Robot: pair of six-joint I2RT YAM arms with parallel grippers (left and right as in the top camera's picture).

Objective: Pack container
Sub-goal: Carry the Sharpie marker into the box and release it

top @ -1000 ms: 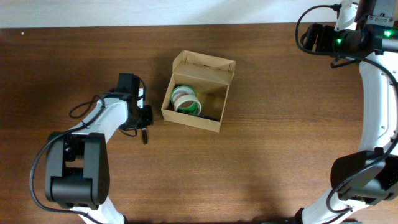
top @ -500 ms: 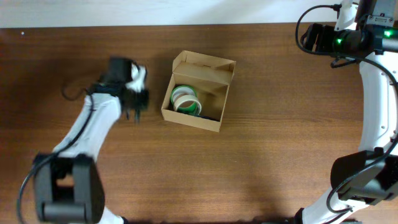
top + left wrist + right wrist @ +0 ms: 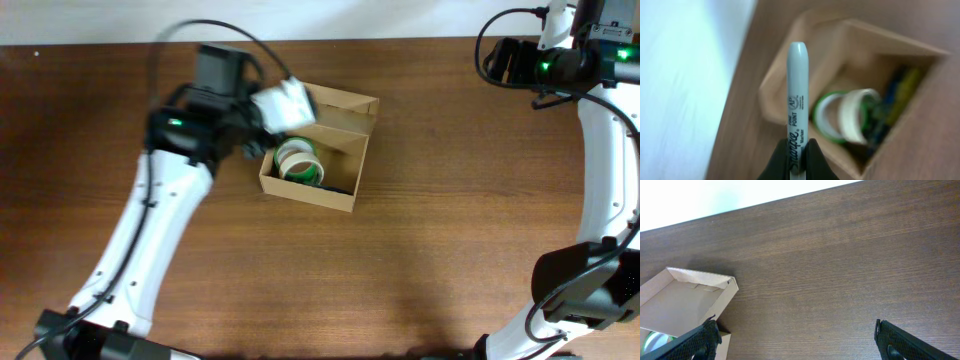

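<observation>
The container [image 3: 312, 192] sits on the table [image 3: 450, 230] just above the middle of the overhead view. Its flap lid [image 3: 340, 102] is open and stands along the upper edge. Two tape rolls [image 3: 298, 160], one white and one green, lie together in the left part of the box. In the left wrist view something blue and yellow shows behind them, too blurred to name.

The left claw [image 3: 797, 150] is clenched on a light blue marker [image 3: 796, 95], whose plain barrel end points out over the open lid of the container. Overhead, the left arm [image 3: 160, 220] reaches to the box's upper left corner, smeared by motion.

The right claw [image 3: 795, 330] is released, with its fingers spread wide over bare table at the upper right, well apart from the container.
</observation>
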